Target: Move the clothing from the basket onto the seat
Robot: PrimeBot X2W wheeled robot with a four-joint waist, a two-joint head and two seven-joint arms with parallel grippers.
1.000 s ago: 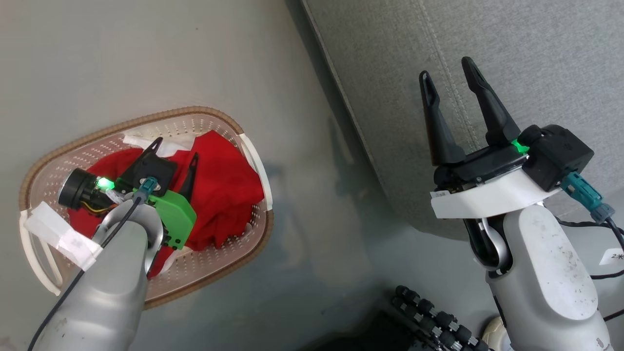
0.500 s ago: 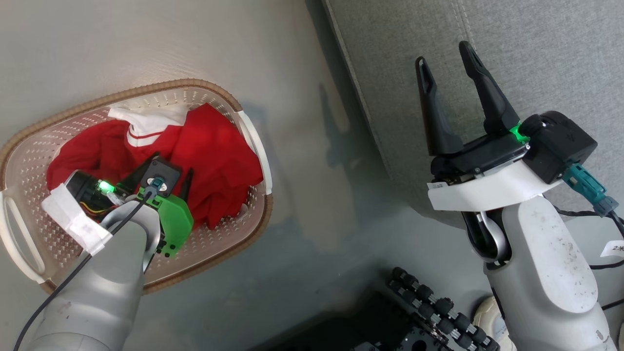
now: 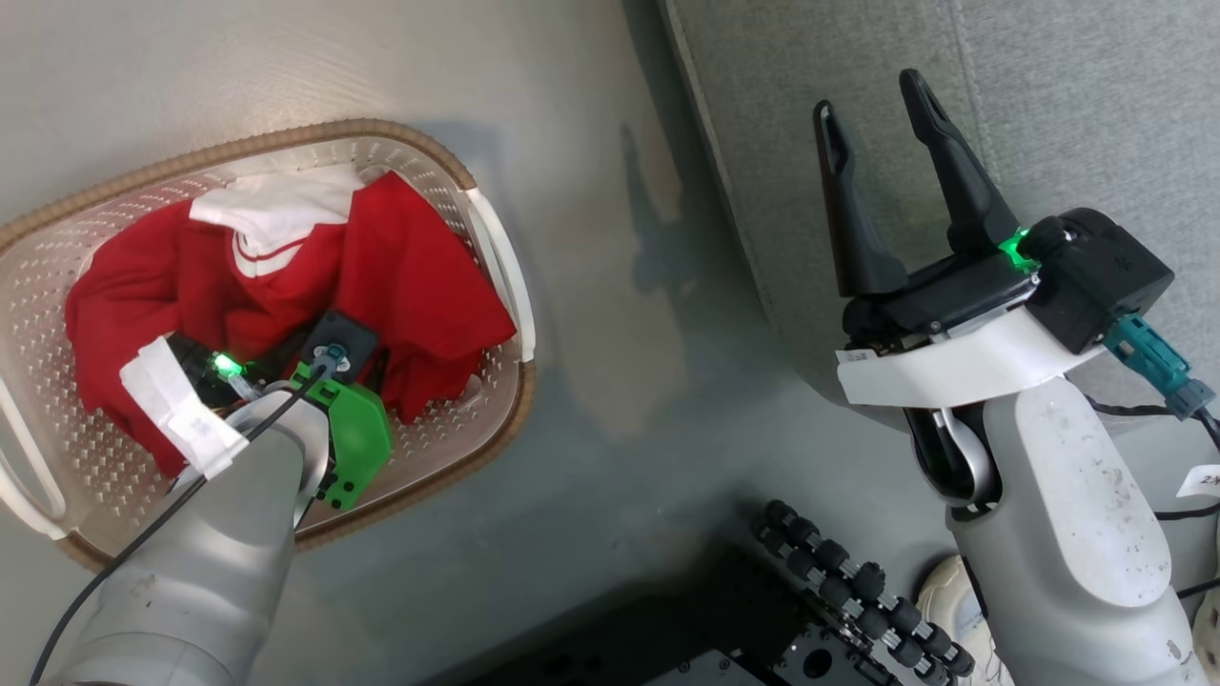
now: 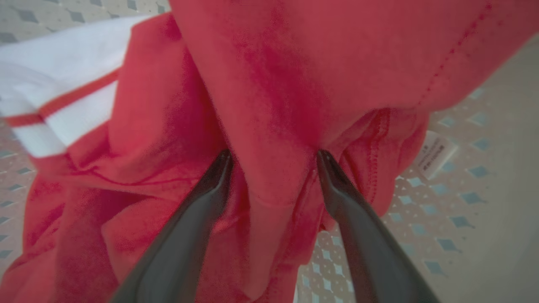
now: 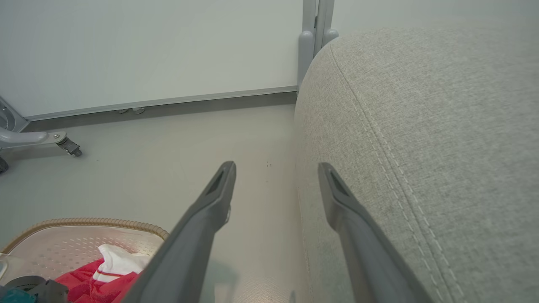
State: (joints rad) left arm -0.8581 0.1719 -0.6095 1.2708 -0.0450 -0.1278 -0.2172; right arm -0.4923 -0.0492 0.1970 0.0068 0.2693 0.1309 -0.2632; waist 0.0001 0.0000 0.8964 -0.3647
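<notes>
Pale grey floor [image 3: 610, 457] carries the basket [image 3: 448, 443], set near the seat [image 3: 1048, 95], so the carry across looks short. All the clothing [image 3: 410, 276] lies heaped inside the basket, none of it on the seat yet. Left jaws are spread wide, their fingers [image 4: 208, 189] sunk into the red heap on either side of a raised fold, likely the ridge chosen for pinching; nothing is gripped yet. Right jaws, also spread and empty, hover at the seat's rounded edge, apparently parked clear of the work.
</notes>
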